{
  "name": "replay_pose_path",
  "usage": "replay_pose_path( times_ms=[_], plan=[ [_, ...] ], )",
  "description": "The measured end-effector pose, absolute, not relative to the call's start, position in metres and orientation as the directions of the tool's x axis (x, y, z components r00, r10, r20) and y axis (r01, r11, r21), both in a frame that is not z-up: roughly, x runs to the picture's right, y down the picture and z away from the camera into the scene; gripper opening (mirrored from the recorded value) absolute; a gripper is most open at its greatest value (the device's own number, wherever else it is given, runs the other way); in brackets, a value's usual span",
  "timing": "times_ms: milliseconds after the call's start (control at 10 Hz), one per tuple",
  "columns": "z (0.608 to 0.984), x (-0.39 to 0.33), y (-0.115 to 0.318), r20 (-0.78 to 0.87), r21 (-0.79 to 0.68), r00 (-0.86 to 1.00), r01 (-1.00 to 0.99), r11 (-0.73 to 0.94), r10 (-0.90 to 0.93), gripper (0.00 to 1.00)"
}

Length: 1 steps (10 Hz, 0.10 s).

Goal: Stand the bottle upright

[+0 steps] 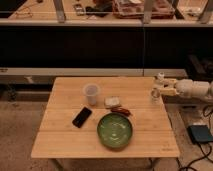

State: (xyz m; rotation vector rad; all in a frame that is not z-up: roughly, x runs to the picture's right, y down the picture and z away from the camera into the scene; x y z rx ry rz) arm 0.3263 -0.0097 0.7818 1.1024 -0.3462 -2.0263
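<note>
The bottle (155,96) shows as a small whitish shape near the right edge of the wooden table (65,140). It looks upright and is partly covered by the gripper. My gripper (158,90) reaches in from the right on a white arm (192,90) and sits right at the bottle's top. Whether it touches the bottle cannot be told.
A translucent plastic cup (91,93) stands left of centre. A black phone (82,117), a green bowl (115,130), a white packet (112,102) and a red-brown snack (121,110) lie mid-table. A dark counter (100,45) runs behind. A blue box (201,134) sits on the floor at right.
</note>
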Motion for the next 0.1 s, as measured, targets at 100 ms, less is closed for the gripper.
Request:
replay_pose_path(
  times_ms=[100],
  plan=[
    [0.7818, 0.3262, -0.0097, -0.587, 0.560, -0.313, 0.510, -0.653, -0.747, 0.00]
  ],
)
